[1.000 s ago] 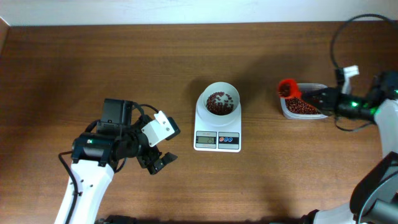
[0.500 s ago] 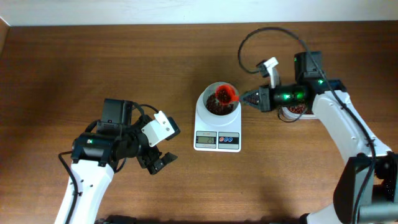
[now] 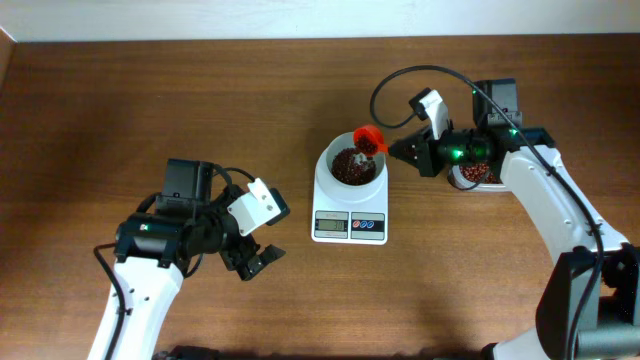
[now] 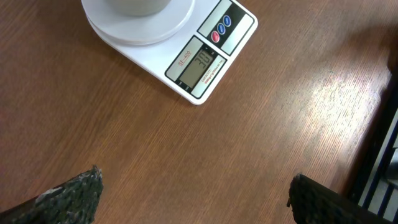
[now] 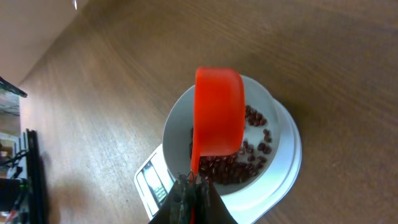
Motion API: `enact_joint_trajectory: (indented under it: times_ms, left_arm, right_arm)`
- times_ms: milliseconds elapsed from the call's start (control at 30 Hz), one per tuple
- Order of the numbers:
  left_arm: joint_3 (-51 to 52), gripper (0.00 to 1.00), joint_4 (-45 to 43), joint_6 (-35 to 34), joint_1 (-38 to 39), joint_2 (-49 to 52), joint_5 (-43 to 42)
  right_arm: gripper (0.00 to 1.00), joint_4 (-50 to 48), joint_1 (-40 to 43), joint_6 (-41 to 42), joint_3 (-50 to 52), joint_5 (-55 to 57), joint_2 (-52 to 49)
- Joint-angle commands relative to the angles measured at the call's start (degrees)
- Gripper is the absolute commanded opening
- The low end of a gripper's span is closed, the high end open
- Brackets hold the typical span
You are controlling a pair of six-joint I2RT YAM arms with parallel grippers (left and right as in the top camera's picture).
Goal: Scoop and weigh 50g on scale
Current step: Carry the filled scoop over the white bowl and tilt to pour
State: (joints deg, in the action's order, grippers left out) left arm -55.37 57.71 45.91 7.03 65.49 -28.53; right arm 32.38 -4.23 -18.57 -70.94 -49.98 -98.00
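Closed on the thin handle of a red plastic scoop (image 3: 370,140), the right gripper (image 3: 393,151) reaches in from the right. The left gripper (image 3: 254,262) hangs with its fingers spread wide and nothing between them.

A dark brown wooden desk (image 3: 200,100) carries everything. At its middle stands the small white digital scale (image 3: 350,205), its grey display and its blue and red buttons on the near edge. The left gripper is over bare desk to the near left of the scale, well apart from it.

On the scale's platform sits a white round bowl (image 3: 329,152). A clear rectangular tub (image 3: 470,184) of red-brown beans lies to the right of the scale, partly hidden under the right arm.

The scoop is tipped over the far right rim of the bowl, its rounded back towards the right wrist camera (image 5: 217,112). Small red-brown beans (image 3: 350,168) lie in a loose heap on the bowl's floor.
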Motion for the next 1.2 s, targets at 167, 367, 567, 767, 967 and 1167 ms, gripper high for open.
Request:
enact_joint_trajectory:
  times_ms: [167,367,567,767,967,1167]
  left_arm:
    - [0.3,0.99,0.0,0.9,-0.3,0.0,-1.0]
    - [0.3,0.99,0.0,0.9,-0.3,0.0,-1.0]
    - [0.3,0.99,0.0,0.9,-0.3,0.0,-1.0]
    - [0.3,0.99,0.0,0.9,-0.3,0.0,-1.0]
    - [0.3,0.99,0.0,0.9,-0.3,0.0,-1.0]
    - [0.3,0.99,0.0,0.9,-0.3,0.0,-1.0]
  right_arm:
    - [0.04,0.4,-0.3,2.5,-0.4,1.6,-0.2]
    - [0.04,0.0,-0.3,2.6,-0.4,-0.8,-0.3]
    - [0.04,0.3,-0.3,2.6,-0.4,-0.8,-0.3]
    - [0.04,0.3,-0.3,-0.7,-0.4,-0.6,-0.3]
    - [0.04,-0.3,-0.3,-5.1,-0.4,-0.5,-0.3]
    - [0.04,1.5,-0.3,-17.9,-0.4,3.8,-0.4]
